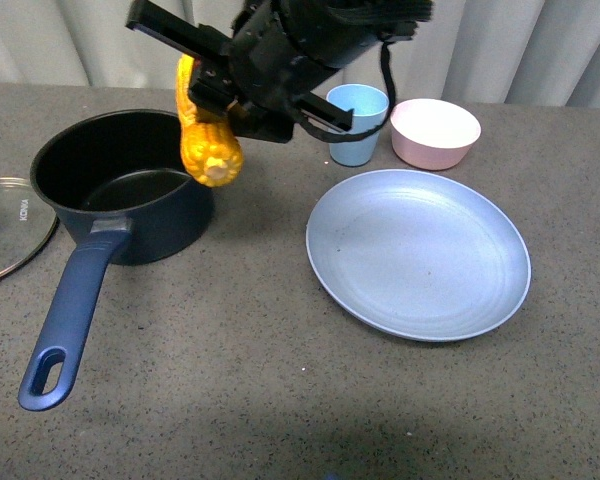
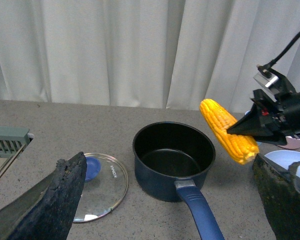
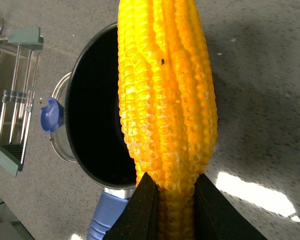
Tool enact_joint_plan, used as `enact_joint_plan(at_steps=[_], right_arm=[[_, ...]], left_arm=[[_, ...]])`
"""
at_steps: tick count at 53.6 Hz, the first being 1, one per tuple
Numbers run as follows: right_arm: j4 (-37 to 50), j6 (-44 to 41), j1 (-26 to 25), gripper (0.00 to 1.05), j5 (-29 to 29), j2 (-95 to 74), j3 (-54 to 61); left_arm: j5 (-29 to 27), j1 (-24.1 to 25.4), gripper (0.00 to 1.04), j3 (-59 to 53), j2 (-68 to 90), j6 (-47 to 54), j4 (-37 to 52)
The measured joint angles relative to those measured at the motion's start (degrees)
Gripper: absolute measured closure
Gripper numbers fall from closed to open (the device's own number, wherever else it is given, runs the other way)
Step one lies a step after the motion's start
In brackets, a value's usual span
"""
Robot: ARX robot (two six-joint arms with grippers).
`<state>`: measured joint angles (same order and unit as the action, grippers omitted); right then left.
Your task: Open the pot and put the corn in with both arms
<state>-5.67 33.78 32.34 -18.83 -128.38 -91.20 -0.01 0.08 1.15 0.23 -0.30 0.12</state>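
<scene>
Pot (image 1: pixel 170 225): It sits on the table (image 1: pixel 280 400) with its top open. The black inside has nothing in it.
Lid (image 1: pixel 5 230): It lies flat on the table just beside the pot, on the side away from the plate (image 1: pixel 420 250). It is off so the corn can go in.
Corn (image 1: pixel 208 140): It is up in the air, tilted, over the pot's rim on the plate side. It is not inside yet.
Right hand (image 3: pixel 175 200): It is clamped around the middle of the corn. I think it holds the middle so one end sticks out free and can go into the pot.
Left hand (image 2: pixel 169 165): Its fingers (image 2: pixel 60 195) are wide apart with nothing between them. It waits near the pot's handle side, likely to keep out of the way.
Front view: Only this one shows the whole plate, the blue cup (image 1: pixel 357 125) and the pink bowl (image 1: pixel 435 130) past the pot. The left hand is not in it.
Left wrist view: It shows from the side how high the corn is above the pot, and the lid's blue knob.
Right wrist view: It shows up close the two dark fingers pinching the corn from both sides.
</scene>
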Motion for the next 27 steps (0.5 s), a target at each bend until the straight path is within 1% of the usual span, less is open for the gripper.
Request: enact_joint_plan(at_steps=[17, 27], right_arm=[[-7.1, 2.6, 4.0, 0.93, -0.3, -10.9, -19.0], [-10.1, 3.1, 5.0, 0.93, -0.2, -14.6, -25.5]], left_arm=[[0.0, 0.0, 0.06, 0.0, 0.0, 0.0, 0.0], [0.0, 0.0, 0.06, 0.0, 0.0, 0.0, 0.0]])
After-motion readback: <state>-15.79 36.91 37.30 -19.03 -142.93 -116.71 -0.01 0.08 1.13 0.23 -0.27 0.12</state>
